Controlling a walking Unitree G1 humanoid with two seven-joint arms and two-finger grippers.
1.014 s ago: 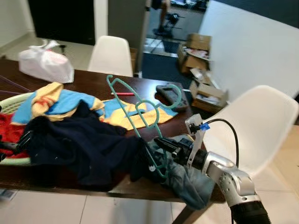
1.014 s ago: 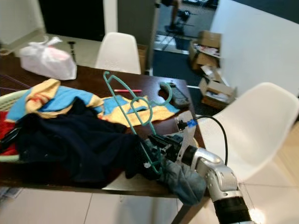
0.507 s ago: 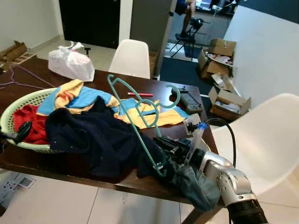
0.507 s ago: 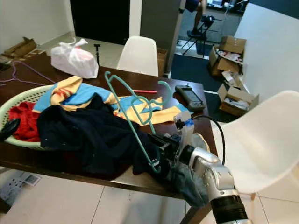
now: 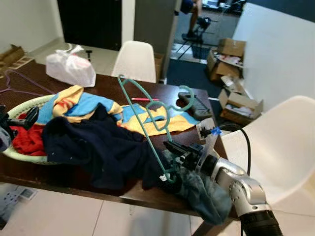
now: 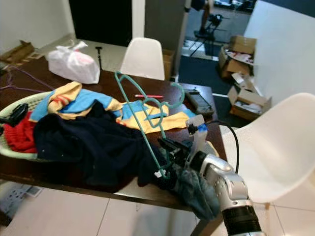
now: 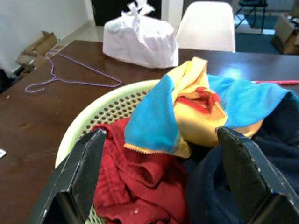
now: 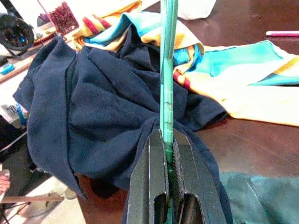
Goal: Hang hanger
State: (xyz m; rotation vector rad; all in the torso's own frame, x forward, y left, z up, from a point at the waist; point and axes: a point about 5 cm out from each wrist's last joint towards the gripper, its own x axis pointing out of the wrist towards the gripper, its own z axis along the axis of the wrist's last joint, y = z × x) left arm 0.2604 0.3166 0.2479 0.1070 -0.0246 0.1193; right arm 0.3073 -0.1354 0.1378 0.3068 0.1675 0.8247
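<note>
I see the near half of the table [image 5: 74, 184] buried under a dark navy garment [image 5: 98, 147], with a green basket [image 5: 15, 110] of clothes blocking the near left. A yellow and blue cloth [image 5: 142, 115] covers the middle. Bare wood lies at the far left, left of a white bag [image 5: 71, 69]. White chairs stand at the far side [image 5: 135, 61] and the right [image 5: 280, 142]. Open floor lies near left, below the table edge.

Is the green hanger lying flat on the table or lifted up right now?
Lifted up. The right gripper is shut on the green hanger near its lower end, and the frame stands tilted above the navy garment, one shoulder end highest.
</note>
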